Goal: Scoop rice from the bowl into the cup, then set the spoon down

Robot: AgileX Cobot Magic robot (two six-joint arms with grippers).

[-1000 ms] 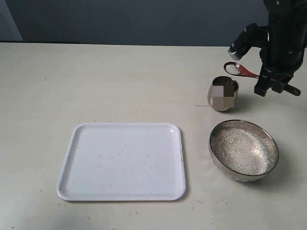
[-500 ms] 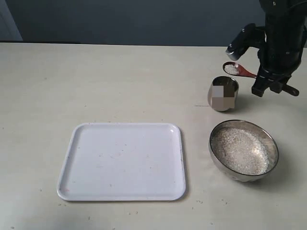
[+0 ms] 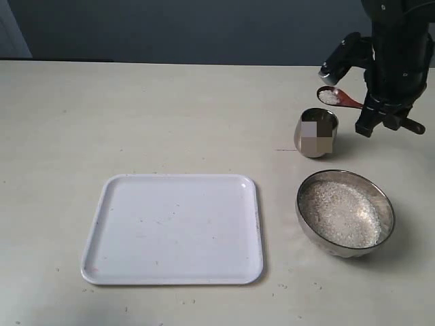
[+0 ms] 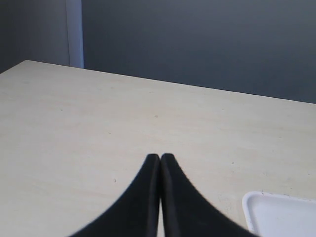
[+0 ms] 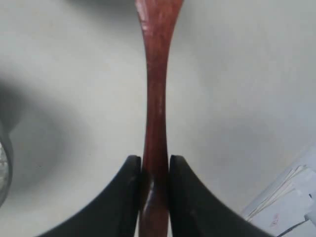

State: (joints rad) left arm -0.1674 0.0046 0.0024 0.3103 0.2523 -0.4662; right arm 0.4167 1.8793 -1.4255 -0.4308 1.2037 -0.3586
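My right gripper [image 3: 370,115] [image 5: 155,165] is shut on the handle of the reddish-brown wooden spoon [image 3: 338,98] [image 5: 156,94]. The spoon head carries a small heap of rice [image 3: 329,98] and hangs just above and behind the rim of the small steel cup [image 3: 316,133]. In front of the cup sits the wide metal bowl [image 3: 345,212], filled with white rice [image 3: 338,212]. In the left wrist view my left gripper [image 4: 160,158] is shut on nothing, above bare table; the exterior view does not show it.
A white rectangular tray [image 3: 175,229] [image 4: 281,215] lies on the pale table [image 3: 136,115], left of the bowl. Papers [image 5: 289,202] show at one corner of the right wrist view.
The right arm has stayed where it was, holding the loaded spoon. Cup, bowl and tray have stayed put.
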